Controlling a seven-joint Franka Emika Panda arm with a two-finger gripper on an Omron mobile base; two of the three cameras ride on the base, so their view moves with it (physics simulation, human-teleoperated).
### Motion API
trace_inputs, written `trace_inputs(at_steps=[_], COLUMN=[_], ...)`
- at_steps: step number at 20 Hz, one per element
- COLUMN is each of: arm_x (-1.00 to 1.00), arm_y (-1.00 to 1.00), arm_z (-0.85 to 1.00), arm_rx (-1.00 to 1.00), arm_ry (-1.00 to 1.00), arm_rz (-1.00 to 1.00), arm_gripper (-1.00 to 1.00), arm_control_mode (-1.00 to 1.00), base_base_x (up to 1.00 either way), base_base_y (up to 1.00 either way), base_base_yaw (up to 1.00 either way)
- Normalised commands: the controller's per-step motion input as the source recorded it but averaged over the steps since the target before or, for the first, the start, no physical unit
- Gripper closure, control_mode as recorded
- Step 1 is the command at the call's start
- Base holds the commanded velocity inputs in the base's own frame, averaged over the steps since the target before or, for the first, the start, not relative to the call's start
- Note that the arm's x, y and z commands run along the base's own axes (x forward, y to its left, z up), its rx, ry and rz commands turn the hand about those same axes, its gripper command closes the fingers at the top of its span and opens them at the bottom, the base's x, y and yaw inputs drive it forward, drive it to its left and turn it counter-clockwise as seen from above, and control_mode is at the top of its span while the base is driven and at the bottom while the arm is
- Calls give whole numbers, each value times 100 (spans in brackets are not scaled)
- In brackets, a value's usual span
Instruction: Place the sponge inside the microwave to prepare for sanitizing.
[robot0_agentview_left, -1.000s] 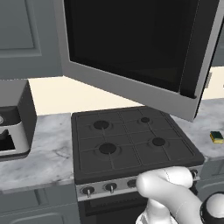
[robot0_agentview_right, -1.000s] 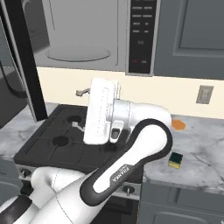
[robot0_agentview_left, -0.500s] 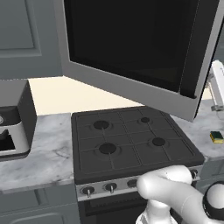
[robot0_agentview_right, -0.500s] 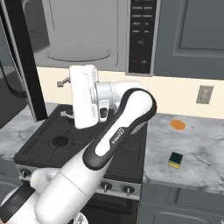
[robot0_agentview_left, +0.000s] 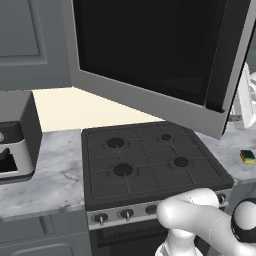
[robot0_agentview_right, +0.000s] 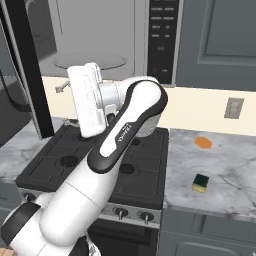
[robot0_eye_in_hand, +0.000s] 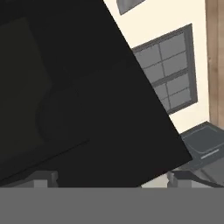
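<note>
Microwave (robot0_agentview_right: 107, 37) is mounted above the stove (robot0_agentview_right: 90, 160), door (robot0_agentview_left: 150, 55) swung wide open to the left; black glass of the door takes up the upper middle and right of the left base view and most of the hand view. Interior is light grey with the round glass turntable (robot0_agentview_right: 90, 60) visible, nothing seen resting on it. Black button panel (robot0_agentview_right: 162, 35) sits on the right side of the microwave front. Gripper (robot0_eye_in_hand: 111, 179) is raised in front of the open cavity, over the stove, facing the inner face of the door; in the hand view the two finger tips (robot0_eye_in_hand: 43, 178) stand far apart at the bottom edge with nothing between them, so jaws are spread and empty. In the right base view the white hand body (robot0_agentview_right: 86, 100) is at about turntable height, arm bent back over the burners. Sponge (robot0_agentview_right: 201, 183) lies flat on the marbled grey counter (robot0_agentview_right: 225, 165) to the right of the stove, near the counter's front edge, green scrub layer up, yellow showing at the side; it is well apart from the gripper. Same sponge appears at the right edge of the left base view (robot0_agentview_left: 247, 156). A small flat orange piece (robot0_agentview_right: 203, 143) lies further back on the same counter, apart from the sponge. A dark grey boxy appliance (robot0_agentview_left: 15, 137) stands on the counter left of the stove.
</note>
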Motion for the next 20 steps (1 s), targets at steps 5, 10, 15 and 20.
trace_inputs(at_steps=[5,10,15,20], arm_x=[7,-29,-75,-44], arm_y=[63,73,93,100], arm_z=[0,0,0,-12], arm_rx=[9,23,23,3], arm_ry=[-11,-6,3,0], arm_rz=[-12,-8,-2,0], arm_gripper=[-100,-100,-100,-100], arm_control_mode=[-100,-100,-100,-100], base_base_x=[0,0,0,0], base_base_y=[0,0,0,0], base_base_yaw=[0,0,0,0])
